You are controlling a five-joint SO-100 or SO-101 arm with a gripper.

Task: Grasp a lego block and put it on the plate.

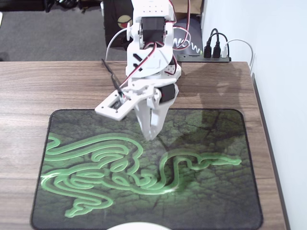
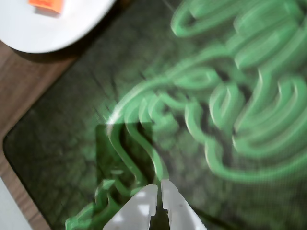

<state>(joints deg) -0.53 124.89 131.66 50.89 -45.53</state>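
Note:
The orange lego block lies on the white plate at the top left of the wrist view, cut by the frame edge. In the fixed view only a thin sliver of the plate shows at the bottom edge, and the block is out of view there. My white gripper hangs above the middle of the dark mat, fingers pointing down. In the wrist view the gripper has its fingertips together with nothing between them, well away from the plate.
A dark mouse mat with a green snake logo covers most of the wooden table. A black power strip with plugs sits at the back right. The table's right edge runs along a white wall.

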